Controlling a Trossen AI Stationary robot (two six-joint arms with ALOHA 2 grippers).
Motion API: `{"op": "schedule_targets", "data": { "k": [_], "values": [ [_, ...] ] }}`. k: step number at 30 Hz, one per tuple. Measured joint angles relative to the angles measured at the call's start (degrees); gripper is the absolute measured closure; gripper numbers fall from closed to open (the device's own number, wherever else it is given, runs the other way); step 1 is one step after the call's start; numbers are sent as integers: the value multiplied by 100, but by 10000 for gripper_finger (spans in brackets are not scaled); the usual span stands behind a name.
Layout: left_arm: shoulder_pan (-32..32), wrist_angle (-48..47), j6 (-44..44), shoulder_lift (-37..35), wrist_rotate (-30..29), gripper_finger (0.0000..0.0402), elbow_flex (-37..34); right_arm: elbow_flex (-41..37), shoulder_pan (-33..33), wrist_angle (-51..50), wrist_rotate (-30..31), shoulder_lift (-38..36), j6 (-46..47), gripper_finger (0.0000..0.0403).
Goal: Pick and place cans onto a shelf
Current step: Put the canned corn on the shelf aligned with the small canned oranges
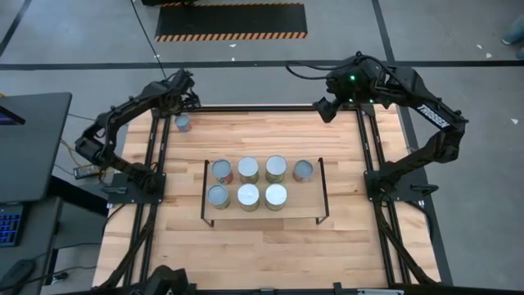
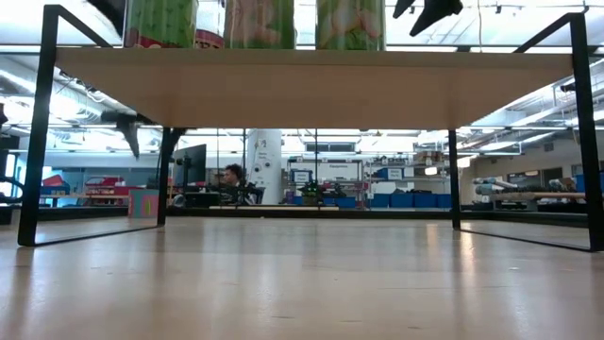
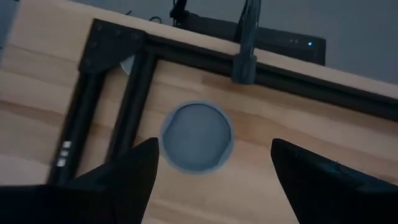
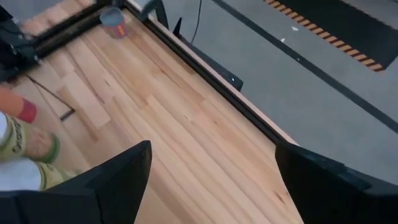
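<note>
The low rectangular light-wood shelf [image 1: 303, 206] with thin black metal frame ends is sitting in the middle of the larger light-wood table [image 1: 246, 254], and seven small cylindrical tin cans with shiny silver tops are standing on it in two rows. In the row on the far side of the shelf, four cans are lining up: one [image 1: 222, 170], a second [image 1: 248, 169], a third [image 1: 276, 168] and a fourth [image 1: 303, 170] nearest the shelf's right frame end. In the near row three more are standing, at [image 1: 218, 196], [image 1: 248, 197] and [image 1: 276, 196], leaving the right end of that row bare. In the low view the shelf board [image 2: 311, 87] is spanning the picture with green-sided cans [image 2: 160, 23] showing on top of it. An eighth small can with a bluish side [image 1: 182, 123] is standing alone on the table, well beyond the shelf's far left corner, beside the black table frame. The left gripper [image 1: 182, 100] is hovering just above this lone can with its dark fingers [image 3: 118, 180] spread wide on either side of the can's grey round top [image 3: 198, 137], not touching it. The right gripper [image 1: 326, 109] is hanging beyond the shelf's far right corner, over the table's edge, its fingers [image 4: 112, 180] standing wide apart and holding nothing; the lone bluish can [image 4: 113, 20] is showing far off in its view.
</note>
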Motion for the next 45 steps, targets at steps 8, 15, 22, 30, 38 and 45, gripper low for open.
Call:
{"op": "schedule_targets", "data": {
  "k": [8,15,22,30,38,45],
  "values": [
    [-21,1124,-226,4,-389,84,-849,0,-17,385,1,209,114,53],
    [-151,1729,-247,107,-767,84,-1240,-2,-33,438,-218,486,130,53],
    [-192,1887,-465,478,-1161,84,-1241,-2,-31,440,-529,804,126,53],
    [-117,1747,-875,949,-662,84,-1258,-2,17,446,-802,945,187,53],
    [-184,1889,-878,944,-165,84,-1234,-2,28,426,-850,888,253,53],
    [-427,1517,-254,465,249,84,-1232,-2,2,360,-857,886,50,53]
  ]
}}
